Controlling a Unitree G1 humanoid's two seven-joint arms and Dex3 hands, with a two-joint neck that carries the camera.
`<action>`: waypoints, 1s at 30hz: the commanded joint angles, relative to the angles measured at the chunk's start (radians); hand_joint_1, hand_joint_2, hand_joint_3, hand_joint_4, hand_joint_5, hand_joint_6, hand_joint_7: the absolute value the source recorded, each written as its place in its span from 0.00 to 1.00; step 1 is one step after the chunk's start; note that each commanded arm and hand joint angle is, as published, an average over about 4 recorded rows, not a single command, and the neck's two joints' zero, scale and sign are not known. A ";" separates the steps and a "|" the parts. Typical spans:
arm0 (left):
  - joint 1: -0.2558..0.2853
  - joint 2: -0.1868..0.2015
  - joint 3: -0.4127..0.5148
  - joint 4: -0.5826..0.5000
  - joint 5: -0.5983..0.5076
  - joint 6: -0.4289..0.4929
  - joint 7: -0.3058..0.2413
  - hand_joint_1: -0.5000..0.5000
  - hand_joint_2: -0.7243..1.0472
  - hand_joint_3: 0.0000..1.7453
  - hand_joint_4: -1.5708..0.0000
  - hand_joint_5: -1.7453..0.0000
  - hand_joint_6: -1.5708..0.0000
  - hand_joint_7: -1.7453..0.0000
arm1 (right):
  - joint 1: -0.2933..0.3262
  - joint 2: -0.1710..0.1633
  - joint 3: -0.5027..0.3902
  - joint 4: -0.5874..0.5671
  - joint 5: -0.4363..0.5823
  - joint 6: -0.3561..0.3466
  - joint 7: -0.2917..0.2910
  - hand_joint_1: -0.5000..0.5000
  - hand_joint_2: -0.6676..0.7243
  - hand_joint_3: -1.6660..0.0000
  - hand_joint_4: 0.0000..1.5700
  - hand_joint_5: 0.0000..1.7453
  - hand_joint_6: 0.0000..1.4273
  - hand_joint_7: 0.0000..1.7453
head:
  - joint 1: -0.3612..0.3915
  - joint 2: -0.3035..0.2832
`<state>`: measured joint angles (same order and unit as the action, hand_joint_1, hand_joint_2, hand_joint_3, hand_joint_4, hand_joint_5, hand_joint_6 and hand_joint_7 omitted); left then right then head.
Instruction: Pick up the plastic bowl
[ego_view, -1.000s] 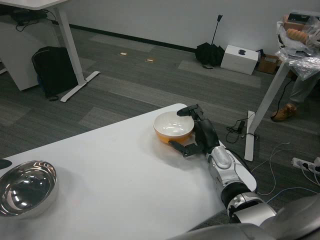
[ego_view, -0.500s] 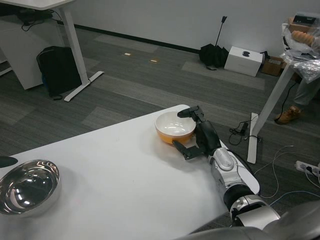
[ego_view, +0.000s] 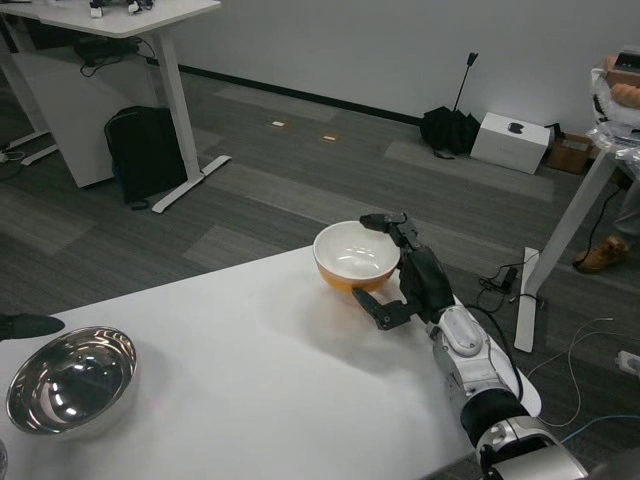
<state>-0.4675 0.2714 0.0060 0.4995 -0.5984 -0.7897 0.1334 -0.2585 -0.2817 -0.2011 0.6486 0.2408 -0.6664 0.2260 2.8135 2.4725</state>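
Right hand (ego_view: 405, 268): grips rim of orange plastic bowl with white inside (ego_view: 356, 256), at far edge of white table (ego_view: 280, 380) | Left hand: only black tip in view | Steel bowl (ego_view: 70, 378): table's left | Room: grey carpet (ego_view: 260, 180), black backpack (ego_view: 145, 155) beside desk leg

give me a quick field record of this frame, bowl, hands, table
target: orange plastic bowl with white inside, at the far edge of the white table
right hand: black right hand grips the bowl's near-right rim
bowl state: looks raised off the table
left hand: only a black tip at the left edge
other: shiny steel bowl, near left
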 joint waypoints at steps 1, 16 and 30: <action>0.011 -0.005 0.002 -0.012 0.002 0.001 0.002 0.11 0.11 0.00 0.79 1.00 0.77 1.00 | -0.006 -0.011 0.035 -0.072 0.008 -0.010 0.001 0.08 0.14 0.05 1.00 0.61 0.97 0.60 | 0.048 0.009; 0.026 -0.006 -0.027 -0.056 -0.001 0.052 -0.051 0.11 0.12 0.00 0.81 1.00 0.78 1.00 | -0.178 -0.061 0.277 -0.126 0.010 0.024 -0.009 0.08 0.14 0.05 1.00 0.61 0.98 0.60 | 0.312 0.173; 0.026 -0.014 -0.074 -0.058 -0.001 0.085 -0.080 0.11 0.12 0.00 0.81 1.00 0.78 1.00 | -0.254 -0.065 0.393 -0.119 0.049 0.018 -0.054 0.08 0.14 0.05 1.00 0.61 0.98 0.56 | 0.341 0.225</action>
<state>-0.4552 0.2548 -0.0661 0.4528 -0.5998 -0.7090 0.0589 -0.4928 -0.3414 0.1930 0.5384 0.2759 -0.6431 0.1815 3.1555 2.6968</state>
